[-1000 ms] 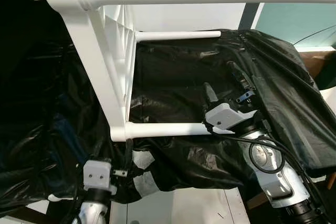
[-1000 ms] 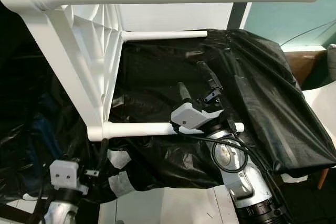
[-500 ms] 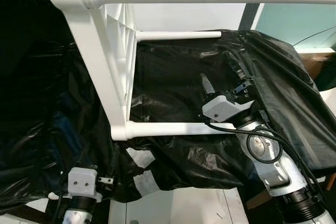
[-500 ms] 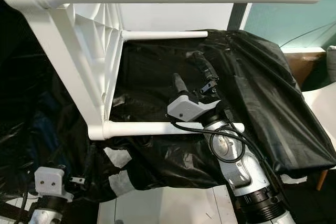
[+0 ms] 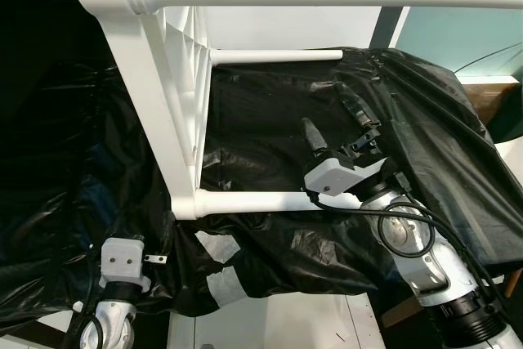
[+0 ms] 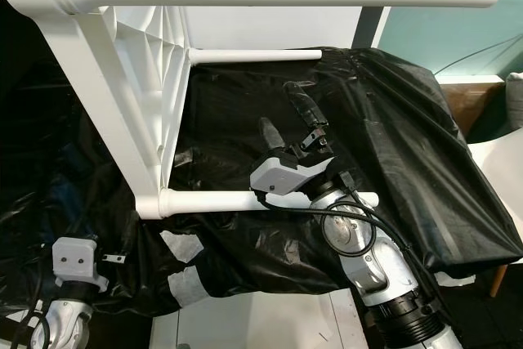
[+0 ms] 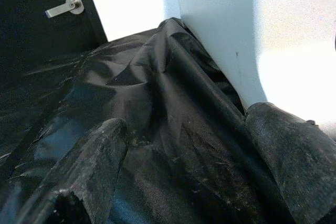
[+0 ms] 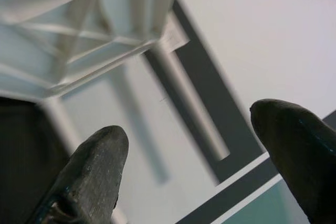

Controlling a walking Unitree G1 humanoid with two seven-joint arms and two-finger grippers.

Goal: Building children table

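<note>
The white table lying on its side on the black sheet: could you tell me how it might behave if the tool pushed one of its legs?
The white table looks like hollow ribbed plastic, so probably stiff and light. Resting on its edge, it could tip. The black sheet under it may let it slide.

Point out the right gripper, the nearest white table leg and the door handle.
right gripper (image 5: 333,127), left eye view, midway between its black fingertips.
nearest white table leg (image 5: 253,200), left eye view, middle of the tube.
door handle (image 7: 64,8), left wrist view, on the silver lever.
</note>
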